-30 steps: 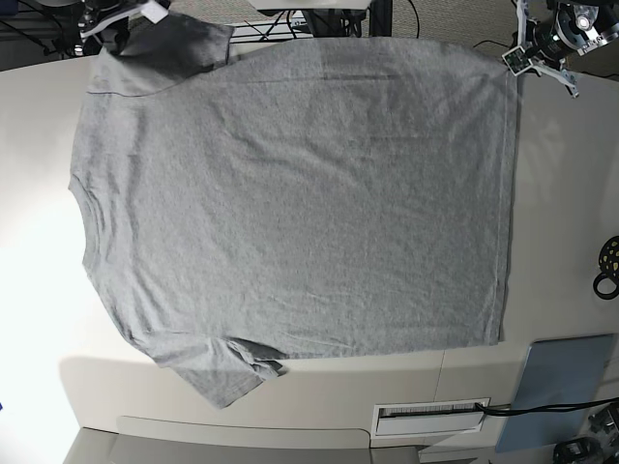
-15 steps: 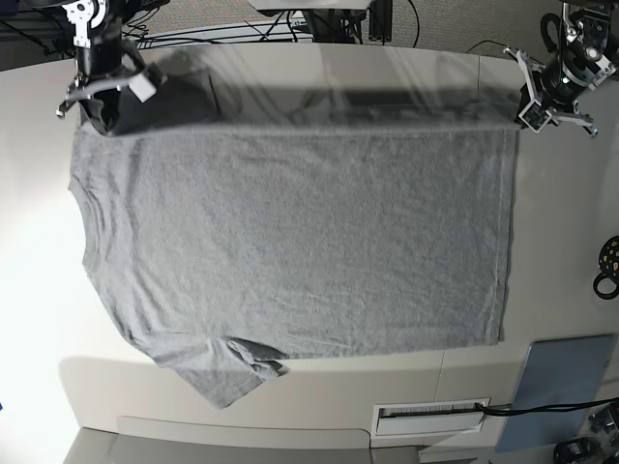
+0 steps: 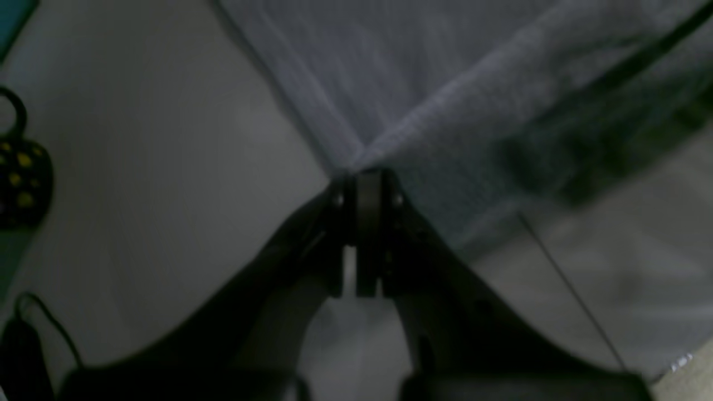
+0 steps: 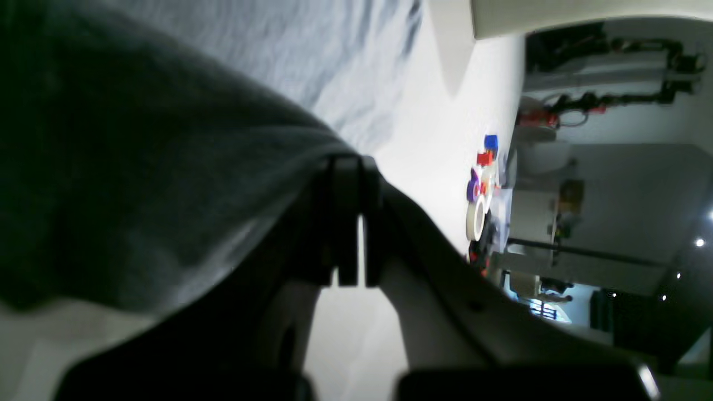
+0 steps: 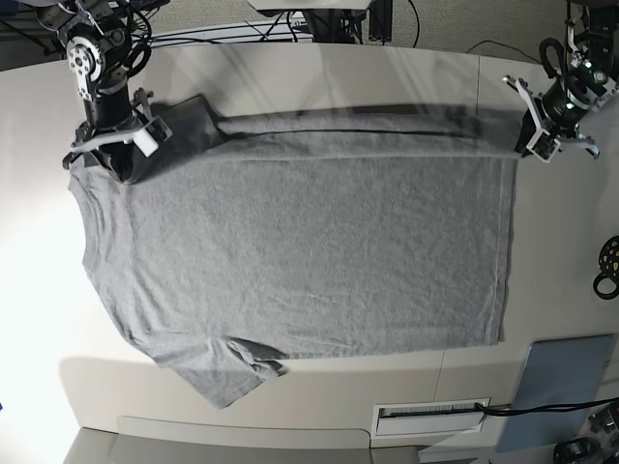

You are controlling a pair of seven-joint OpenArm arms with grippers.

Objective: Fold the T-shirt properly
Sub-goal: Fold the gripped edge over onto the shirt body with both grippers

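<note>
Both arms' jaws pinch the T-shirt [image 5: 300, 251], folding its far edge over

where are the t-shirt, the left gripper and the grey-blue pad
T-shirt [image 5: 300, 251], base view, middle of the flat body
left gripper [image 5: 532, 135], base view, fingertips pinching the shirt's hem corner
grey-blue pad [image 5: 561, 387], base view, centre of its flat top

T-shirt [image 5: 300, 251] spread flat on table [image 5: 561, 251], far edge folded over toward the middle. Pad [image 5: 566, 382] at the near right corner, well apart from the hem.
</note>
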